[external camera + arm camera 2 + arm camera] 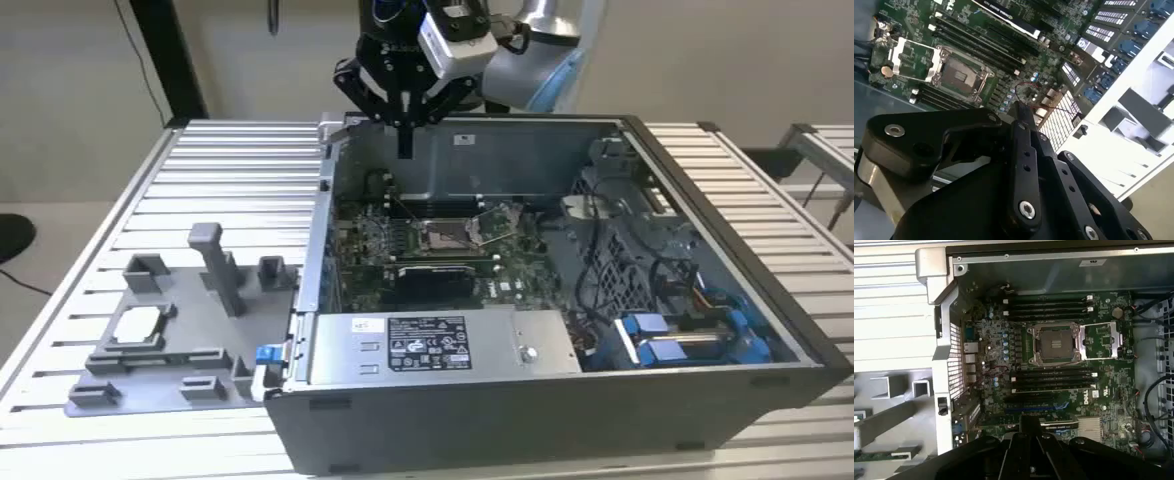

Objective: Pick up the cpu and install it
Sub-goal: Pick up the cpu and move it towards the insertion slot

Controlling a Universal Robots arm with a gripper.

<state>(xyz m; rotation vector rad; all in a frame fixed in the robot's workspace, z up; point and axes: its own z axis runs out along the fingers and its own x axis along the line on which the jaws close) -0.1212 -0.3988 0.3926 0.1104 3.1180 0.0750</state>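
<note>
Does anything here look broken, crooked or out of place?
Nothing looks damaged. The oddest sights seem deliberate: the computer case lies open, the socket has its metal frame swung open beside a bare dark centre, and the cpu sits outside the case on the grey tray.

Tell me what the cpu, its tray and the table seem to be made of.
The cpu: likely metal on top, pale silvery and smooth. The tray: probably plastic, uniform matte grey with moulded posts. The table: looks like aluminium, light grey ribbed slats with a dull sheen.
</note>
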